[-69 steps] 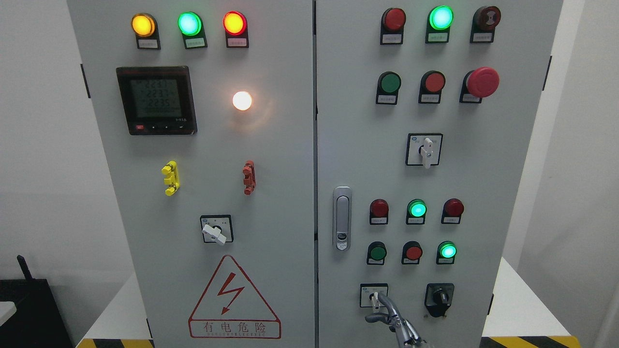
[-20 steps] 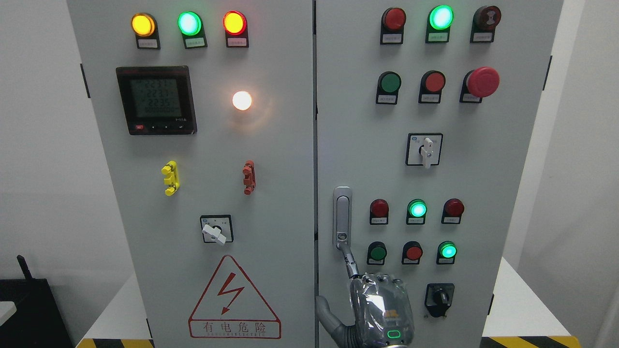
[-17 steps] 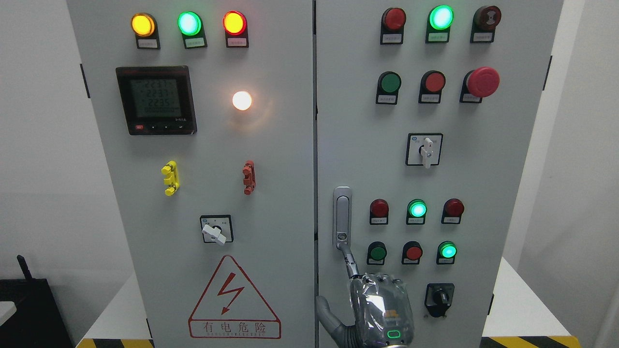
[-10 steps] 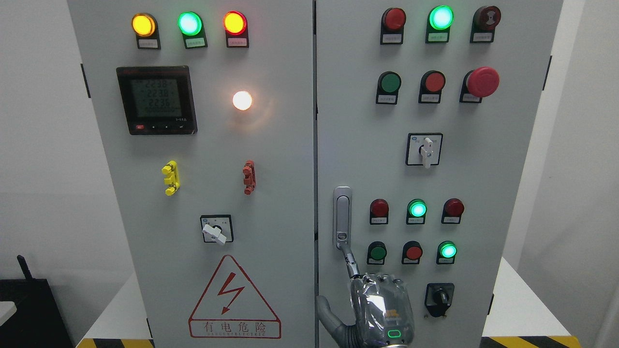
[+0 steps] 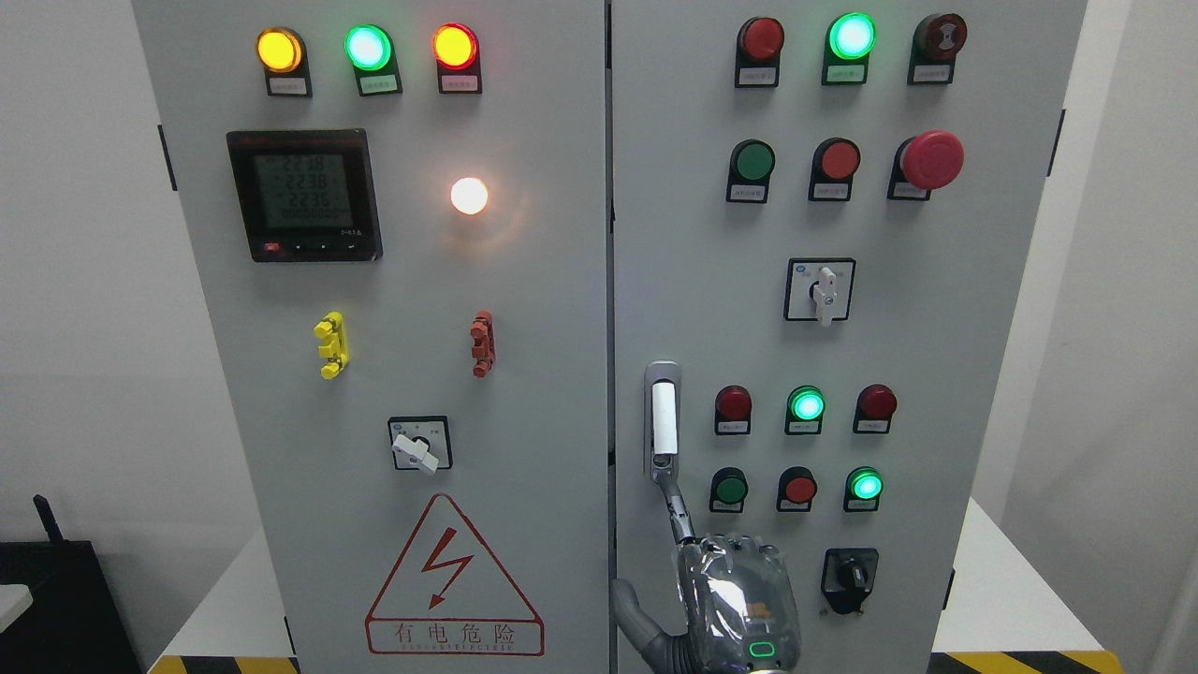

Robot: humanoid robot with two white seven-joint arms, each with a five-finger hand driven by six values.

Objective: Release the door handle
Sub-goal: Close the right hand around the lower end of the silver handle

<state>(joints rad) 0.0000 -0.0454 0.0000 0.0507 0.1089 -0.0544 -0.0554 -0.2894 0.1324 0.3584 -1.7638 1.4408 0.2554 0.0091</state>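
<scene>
Right hand (image 5: pixel 739 604) comes up from the bottom edge, just right of centre, back of the hand towards me. The left arm is not in frame.

- The door handle (image 5: pixel 663 417) is a slim upright latch on the inner edge of the right door (image 5: pixel 945 393), beside the seam between the two doors. It sits at about 9 o'clock from the cluster of red and green buttons (image 5: pixel 806 405).
- The hand is at about 5 o'clock from the handle. One finger (image 5: pixel 676 505) is stretched up at 11 o'clock, with its tip touching the handle's lower end where the release button sits. The thumb (image 5: pixel 629 608) is splayed out towards 9 o'clock. It grips nothing; this is a poke, not a grasp.
- A single extended finger makes sense here, since the release is small and recessed and a wider contact would not fit.
- The lever face reads bright white. I judge it may have sprung forward off its housing, but I cannot confirm that from this angle.
- The hand is low and near the black rotary switch (image 5: pixel 850 573) at its 3 o'clock, not touching it. Approaching from below leaves the buttons unbumped.

The release press looks to be at or near its end. The door seam shows no obvious gap.
</scene>
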